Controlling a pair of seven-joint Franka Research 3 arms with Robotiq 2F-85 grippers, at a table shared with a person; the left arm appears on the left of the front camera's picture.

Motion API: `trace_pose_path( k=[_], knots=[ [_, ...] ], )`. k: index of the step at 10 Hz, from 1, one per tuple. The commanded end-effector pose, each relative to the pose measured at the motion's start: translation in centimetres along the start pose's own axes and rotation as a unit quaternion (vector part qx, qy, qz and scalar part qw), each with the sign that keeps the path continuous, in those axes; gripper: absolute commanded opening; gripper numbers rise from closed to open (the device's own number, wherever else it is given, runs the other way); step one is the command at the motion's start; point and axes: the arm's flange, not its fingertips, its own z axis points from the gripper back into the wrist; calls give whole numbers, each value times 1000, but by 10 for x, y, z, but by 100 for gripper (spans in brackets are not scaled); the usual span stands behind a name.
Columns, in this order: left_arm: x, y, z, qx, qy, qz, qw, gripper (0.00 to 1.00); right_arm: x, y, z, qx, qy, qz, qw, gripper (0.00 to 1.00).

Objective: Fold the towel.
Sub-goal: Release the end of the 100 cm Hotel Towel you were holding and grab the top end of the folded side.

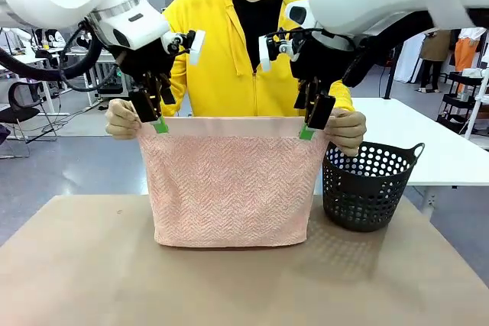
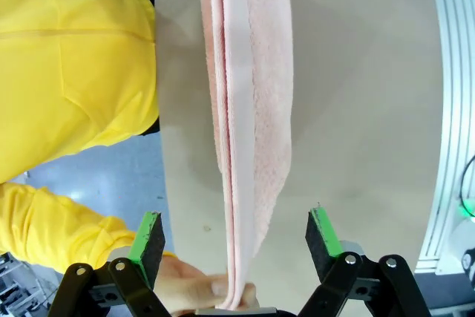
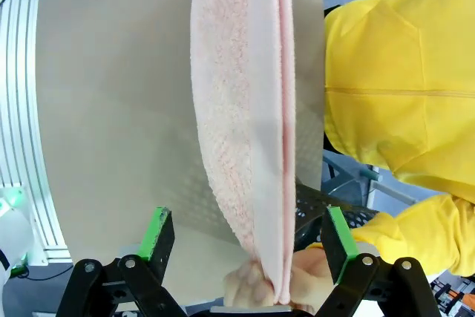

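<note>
Straddling the upper corners of the towel (image 1: pixel 229 188) — one each — our left gripper (image 1: pixel 156 121) and right gripper (image 1: pixel 312 129) stand spread.

Tan table (image 1: pixel 76 272) holds basket (image 1: pixel 365 188) and, seemingly, towel (image 1: pixel 229 188).

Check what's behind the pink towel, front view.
A person in a yellow hoodie stands behind the pink towel, hands at its top corners. It covers their waist and the table's far edge.
</note>
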Motion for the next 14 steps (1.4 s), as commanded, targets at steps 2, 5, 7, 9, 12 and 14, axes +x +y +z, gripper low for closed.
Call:
trace_pose_path(
  k=[2, 5, 7, 9, 12, 14],
  knots=[
    [-1, 10, -23, -42, 5, 10, 999, 97, -1, -17, -26, 39, 4, 2, 999, 100],
    [-10, 5, -40, -65, -1, 18, 998, 97, -7, -20, -47, 52, 12, -8, 999, 100],
    [-14, 3, -41, -70, -2, 28, 997, 75, -8, -21, -51, 62, 16, -26, 998, 100],
    [-13, -2, -44, -78, 0, 23, 997, 15, -5, -21, -51, 53, 20, -11, 998, 40],
    [-16, -3, -44, -79, -4, 30, 996, 0, -4, -21, -53, 54, 20, -14, 998, 0],
    [-16, -2, -42, -76, -6, 32, 997, 0, -3, -22, -52, 50, 19, -16, 998, 4]
  ],
)
